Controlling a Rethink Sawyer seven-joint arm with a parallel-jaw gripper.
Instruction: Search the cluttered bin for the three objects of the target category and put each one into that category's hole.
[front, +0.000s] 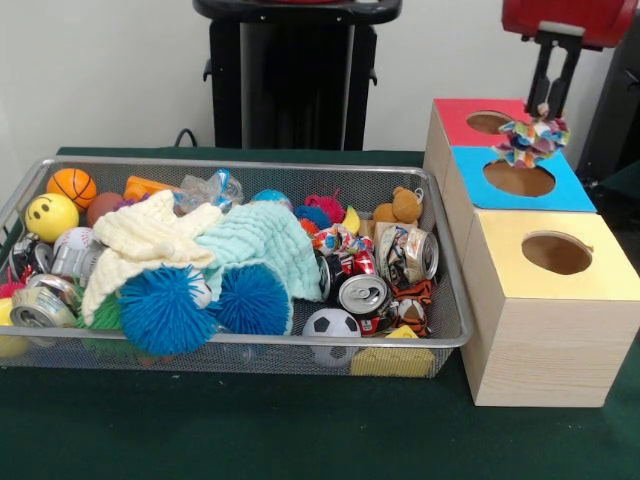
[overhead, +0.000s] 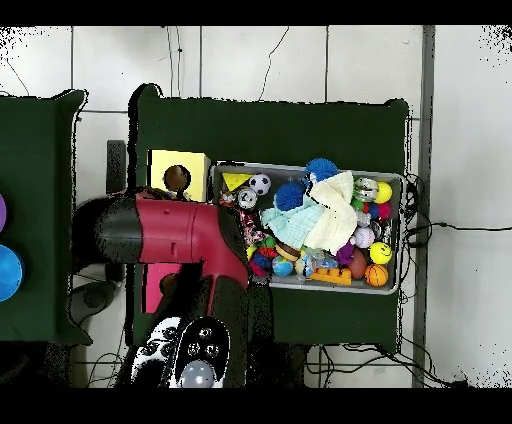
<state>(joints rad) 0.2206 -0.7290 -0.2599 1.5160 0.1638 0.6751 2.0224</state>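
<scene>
My gripper (front: 545, 112) hangs at the top right of the front view, shut on a patched fabric bundle (front: 533, 141) in white, pink, blue and yellow. The bundle hangs over the border between the red-faced box and the blue-faced box. The yellow-faced wooden box (front: 590, 285) stands nearest the camera, and its round hole (front: 557, 253) is uncovered; the hole also shows in the overhead view (overhead: 176, 180). The wire mesh bin (front: 250, 166) sits to the left, full of clutter; it also shows in the overhead view (overhead: 395, 180). I cannot pick out other bundles in the pile. In the overhead view the arm (overhead: 175, 230) hides the gripper.
The red-faced box (front: 455, 112) and blue-faced box (front: 570, 190) stand behind the yellow one, each with its own hole. The bin holds spiky blue balls (front: 160, 312), knitted cloths (front: 255, 250), cans (front: 362, 295), small sport balls, a yellow smiley ball (front: 50, 215) and a brown teddy bear (front: 400, 208).
</scene>
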